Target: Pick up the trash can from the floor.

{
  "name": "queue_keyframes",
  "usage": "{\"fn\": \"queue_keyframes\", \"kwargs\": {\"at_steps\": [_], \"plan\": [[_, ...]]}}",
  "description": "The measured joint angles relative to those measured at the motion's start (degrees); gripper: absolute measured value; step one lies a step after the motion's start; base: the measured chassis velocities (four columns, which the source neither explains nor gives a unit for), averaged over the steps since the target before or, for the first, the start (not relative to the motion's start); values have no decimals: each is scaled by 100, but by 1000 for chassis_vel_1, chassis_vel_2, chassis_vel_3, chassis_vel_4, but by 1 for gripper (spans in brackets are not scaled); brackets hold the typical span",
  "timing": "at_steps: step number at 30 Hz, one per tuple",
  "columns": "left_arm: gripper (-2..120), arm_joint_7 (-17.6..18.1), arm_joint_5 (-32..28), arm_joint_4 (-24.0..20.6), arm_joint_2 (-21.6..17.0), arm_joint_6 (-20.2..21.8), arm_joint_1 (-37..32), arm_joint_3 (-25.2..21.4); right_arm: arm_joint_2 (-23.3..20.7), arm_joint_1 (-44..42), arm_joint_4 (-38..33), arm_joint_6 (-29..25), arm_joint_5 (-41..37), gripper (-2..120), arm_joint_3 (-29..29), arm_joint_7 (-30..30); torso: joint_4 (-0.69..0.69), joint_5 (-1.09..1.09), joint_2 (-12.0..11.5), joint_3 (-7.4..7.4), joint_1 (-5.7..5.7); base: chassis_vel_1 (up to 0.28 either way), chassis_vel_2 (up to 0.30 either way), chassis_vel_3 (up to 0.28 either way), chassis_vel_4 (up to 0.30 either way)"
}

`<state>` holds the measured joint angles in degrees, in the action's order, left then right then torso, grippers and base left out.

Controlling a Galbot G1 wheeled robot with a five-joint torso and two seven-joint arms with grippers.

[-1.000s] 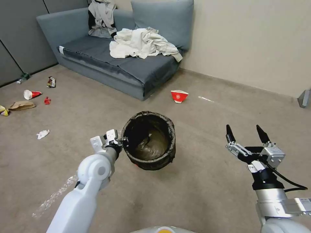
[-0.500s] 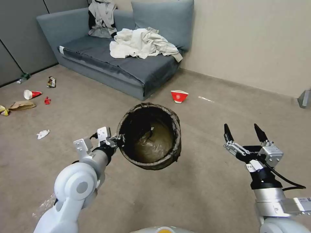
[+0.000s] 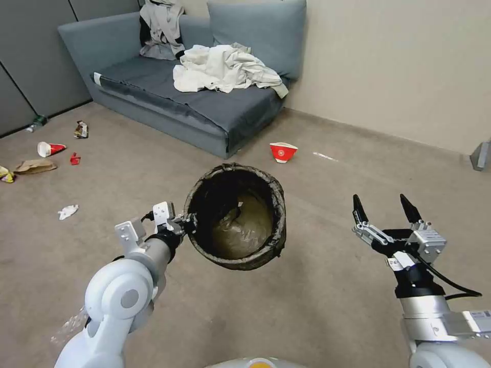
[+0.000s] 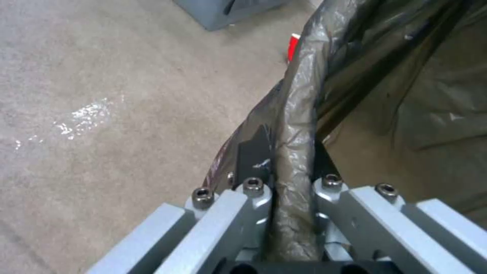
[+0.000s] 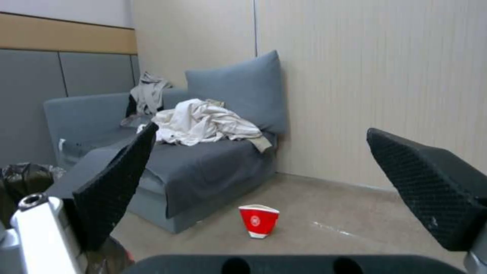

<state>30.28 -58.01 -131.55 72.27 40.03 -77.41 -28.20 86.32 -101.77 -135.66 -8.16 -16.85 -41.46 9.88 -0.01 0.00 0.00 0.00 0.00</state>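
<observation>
Head view: the left gripper [image 3: 188, 223] pinches the near-left rim of the small round trash can lined with a dark olive-black crinkled plastic bag [image 3: 236, 217]. The can hangs above the flat beige-grey carpeted floor [image 3: 317, 296], tilted, its open mouth turned up and toward the robot; crumpled bag lining shows inside.

Left wrist view: the two grey metal fingers [image 4: 256, 146] sit narrow, one on each side of the bag-wrapped rim [image 4: 299, 114], clamped on it.

Right gripper [image 3: 384, 207] hovers to the right of the can, well apart from it, black fingers spread wide with nothing between them. Right wrist view confirms the wide gap between the textured black pads [image 5: 119, 182].

A small red-and-white paper bowl [image 3: 283, 152] lies on the floor beyond the can, near the corner of a grey-blue fabric sofa [image 3: 215, 110] carrying a heap of pale crumpled cloth [image 3: 225, 69]. Scattered litter [image 3: 48, 149] lies on the far left carpet.
</observation>
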Motion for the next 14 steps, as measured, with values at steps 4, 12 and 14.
{"fn": "queue_keyframes", "kwargs": {"at_steps": [4, 12, 14], "plan": [[1, -4, 1, 16, -3, 0, 4, 4, 8, -20, -3, 1, 0, 100, -2, 10, 0, 0, 0, 0, 0, 0, 0, 0, 0], [1, -10, 4, 6, -11, 0, 1, 15, 47, -24, -18, 1, 30, 100, -1, 25, 0, 0, 0, 0, 0, 0, 0, 0, 0], [1, -19, 0, -9, -24, -1, -1, 14, 57, -26, -37, 9, 40, 100, 2, 33, 0, 0, 0, 0, 0, 0, 0, 0, 0]]}}
